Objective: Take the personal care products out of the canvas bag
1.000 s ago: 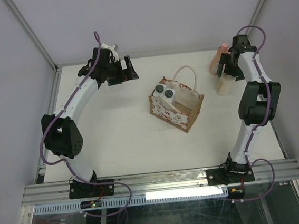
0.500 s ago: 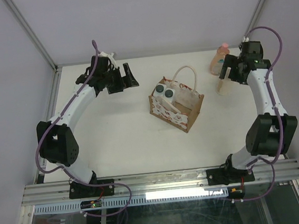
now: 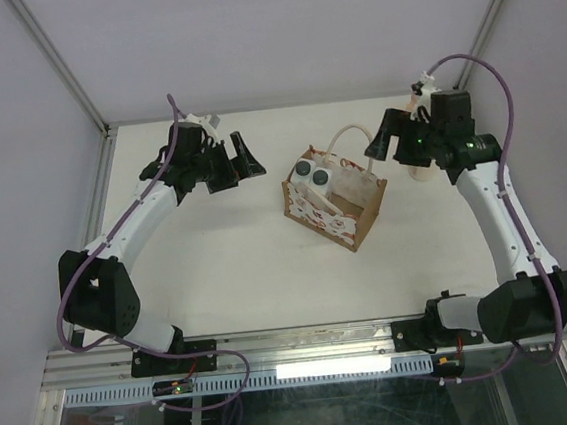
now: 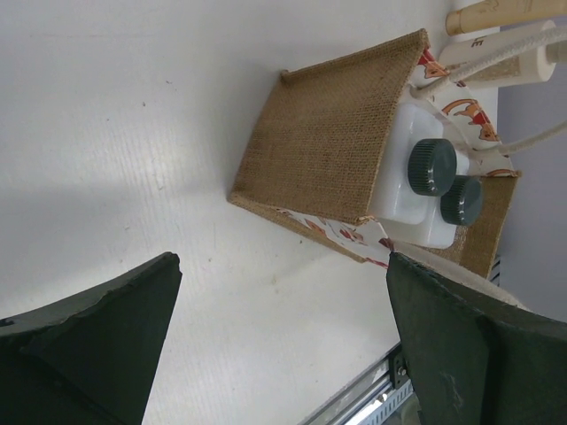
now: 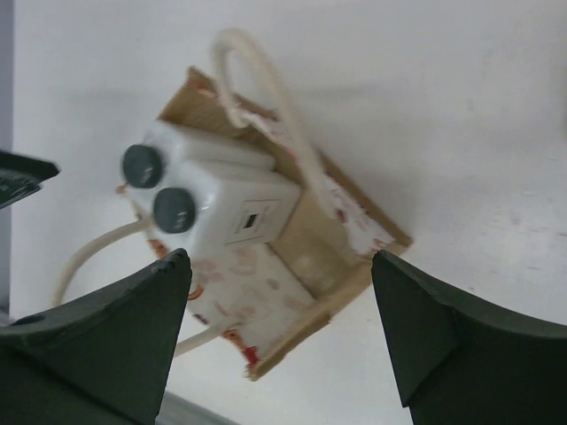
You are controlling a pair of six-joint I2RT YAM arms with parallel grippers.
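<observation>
The canvas bag (image 3: pixel 349 211) stands upright near the middle of the bench (image 3: pixel 218 259), between the two arms. Its patterned side faces the near edge, and its cream rope handles (image 3: pixel 353 137) loop up above the rim. Two white bottles (image 3: pixel 312 177) with dark caps (image 4: pixel 431 166) sit side by side inside it. They are upright and touching each other, packed into the end of the bag nearest the left arm. The rest of the bag's inside looks bare from the right wrist view.

The left fingers (image 3: pixel 236 162) hang over the bench to the left of the bag and apart from it. They are spread wide with nothing between them; the left wrist view shows the bag's plain burlap end and the two caps beyond the fingertips.

The right fingers (image 3: pixel 394 142) hover just beside the bag's far right corner, close to the handles. They are also spread wide and hold nothing. A sliver of a cream bottle (image 3: pixel 421 170) shows on the bench behind the right wrist, mostly hidden.
</observation>
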